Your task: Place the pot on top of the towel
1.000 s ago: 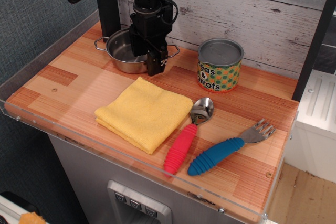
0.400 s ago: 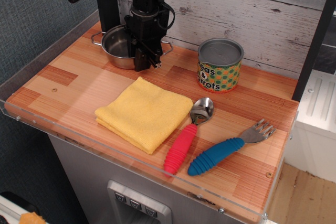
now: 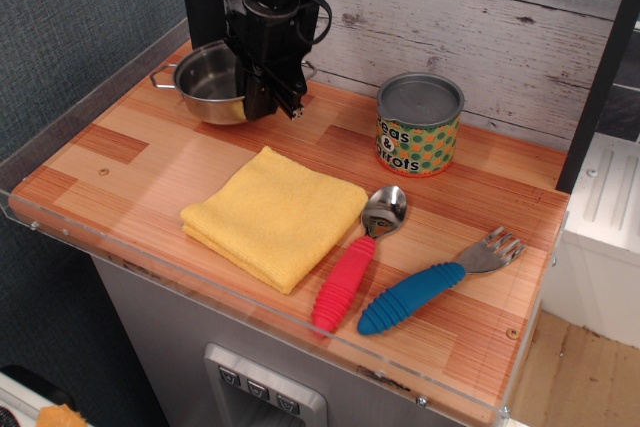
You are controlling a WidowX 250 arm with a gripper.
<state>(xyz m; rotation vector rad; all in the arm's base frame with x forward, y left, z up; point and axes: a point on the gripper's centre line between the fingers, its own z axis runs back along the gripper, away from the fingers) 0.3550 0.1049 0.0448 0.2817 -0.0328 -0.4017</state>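
Note:
The pot [image 3: 203, 83], small, shiny steel with wire loop handles, is at the back left, lifted off the wooden table and slightly tilted. My gripper [image 3: 268, 105] comes down from above and is shut on the pot's right rim, hiding that side of it. The towel [image 3: 275, 212], a folded yellow square, lies flat on the table in front of and to the right of the pot, apart from it, with nothing on it.
A tin can [image 3: 420, 125] with a green-and-orange dotted label stands at the back right. A red-handled spoon [image 3: 345, 282] and a blue-handled fork [image 3: 415, 297] lie right of the towel. A clear rim [image 3: 60, 232] edges the table; a plank wall is behind.
The pot has gone up and to the left with my gripper, from resting on the table to hanging above it, slightly tilted. The towel, can, spoon and fork have not moved.

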